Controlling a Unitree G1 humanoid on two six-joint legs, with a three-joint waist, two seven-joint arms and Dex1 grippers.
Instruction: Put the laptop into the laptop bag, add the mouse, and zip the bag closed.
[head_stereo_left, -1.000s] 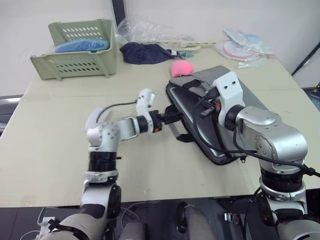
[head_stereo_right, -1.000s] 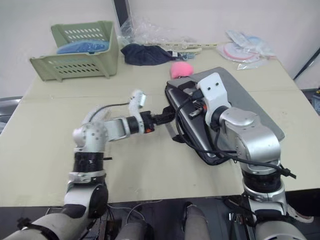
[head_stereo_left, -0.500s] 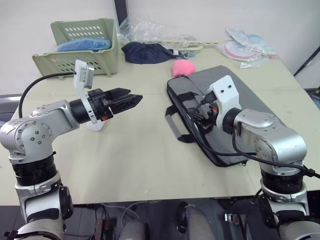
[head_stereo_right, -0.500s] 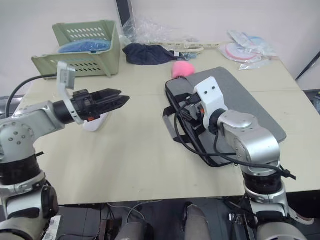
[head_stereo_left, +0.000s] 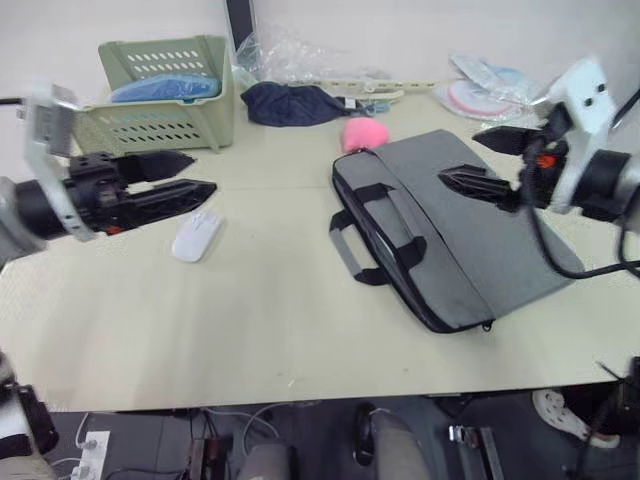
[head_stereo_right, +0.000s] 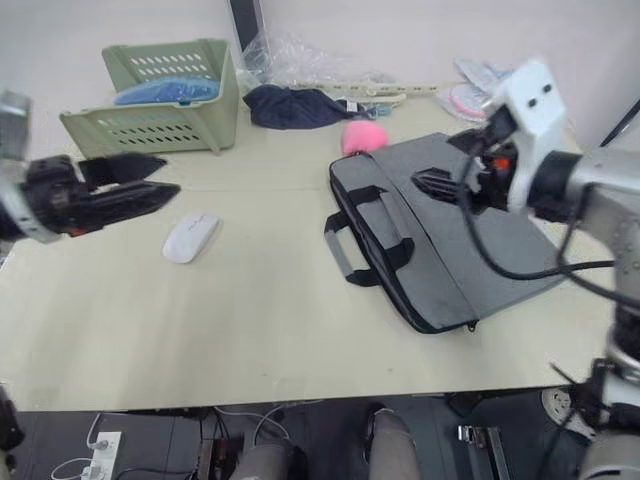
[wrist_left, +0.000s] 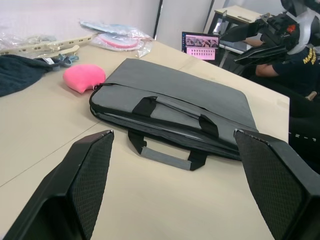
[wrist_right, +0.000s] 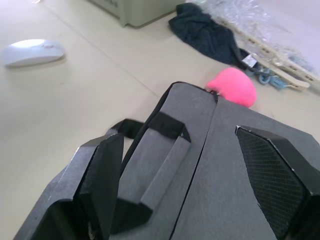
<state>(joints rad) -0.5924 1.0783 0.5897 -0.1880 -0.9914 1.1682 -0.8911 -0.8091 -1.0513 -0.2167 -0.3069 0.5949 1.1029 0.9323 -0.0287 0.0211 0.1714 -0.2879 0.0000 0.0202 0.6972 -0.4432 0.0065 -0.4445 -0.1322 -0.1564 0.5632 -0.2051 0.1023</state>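
While the laptop bag (head_stereo_left: 455, 235) and mouse (head_stereo_left: 196, 236) lie apart on the worktop (head_stereo_left: 250, 320), both grippers' jaws hang open, empty.

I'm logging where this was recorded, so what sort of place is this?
Probably an office or lab workroom: a plain table holding a laptop bag, a mouse and a green basket, with a lit screen on a nearby desk.

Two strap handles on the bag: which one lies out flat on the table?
The grey-centred handle, on the laptop bag's side toward the mouse, lies flat on the table. The other handle rests on top of the bag's panel.
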